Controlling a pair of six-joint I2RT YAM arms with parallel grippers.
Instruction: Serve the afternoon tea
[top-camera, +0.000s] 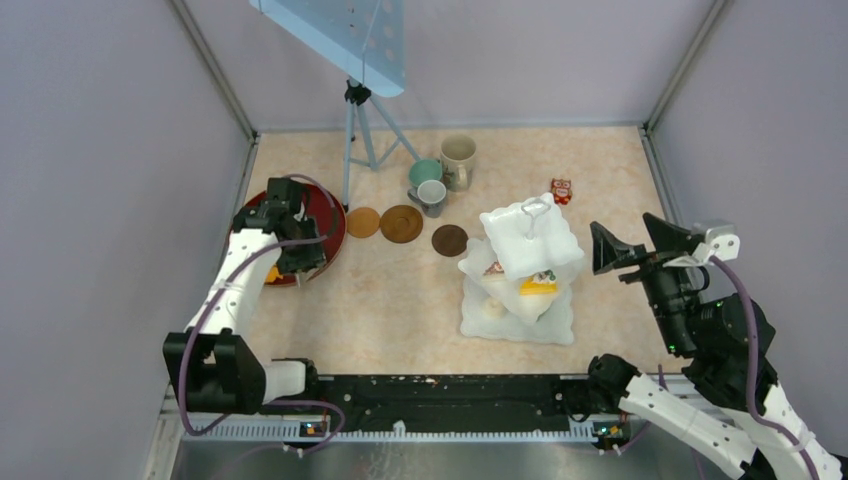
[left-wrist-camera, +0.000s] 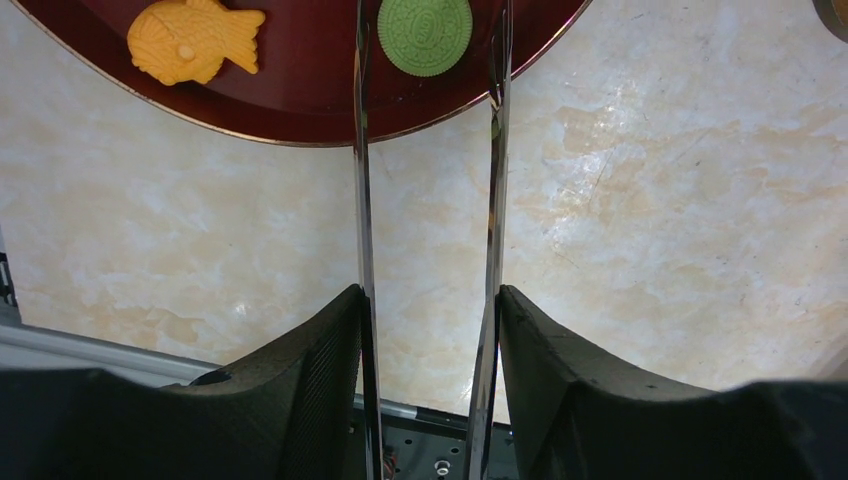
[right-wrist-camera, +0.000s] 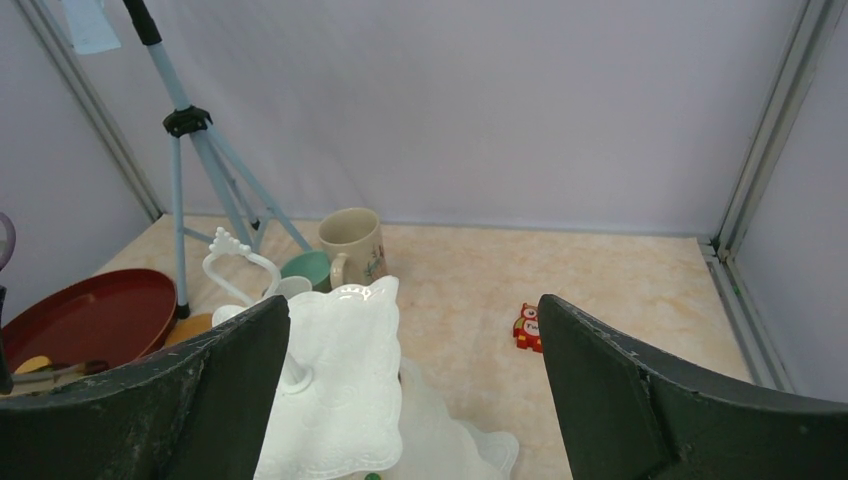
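**A:** What is nearest the camera?

**B:** At the bottom of the left wrist view, the black fingers of the left gripper (left-wrist-camera: 430, 292) are clamped on long thin metal tongs (left-wrist-camera: 361, 200). The tongs' long axis runs straight up the frame, and the two blades stand apart.

**A:** And at the blade tips?

**B:** A round dark-red tray (left-wrist-camera: 300, 110) fills the top edge. On it a green round embossed cookie (left-wrist-camera: 425, 35) lies flat between the blades, touching neither. At upper left, a yellow fish-shaped cake (left-wrist-camera: 195, 40) lies lengthwise across the frame, head left and tail right.

**A:** The other arm?

**B:** At the right of the overhead view, the right gripper (top-camera: 635, 243) gapes wide with nothing in it. It is near a white three-tier square stand (top-camera: 530, 240) at centre right. The stand's loop handle is on top, and a yellow toy cake (top-camera: 540, 288) sits on a lower tier.

**A:** Farther back?

**B:** Three brown round coasters (top-camera: 401, 223) lie in a row at centre. Behind them, a small grey mug (top-camera: 432, 195), a teal mug (top-camera: 425, 172) and a tall beige mug (top-camera: 458, 160) cluster together, mouths up. A small red owl toy (top-camera: 561, 190) stands to their right.
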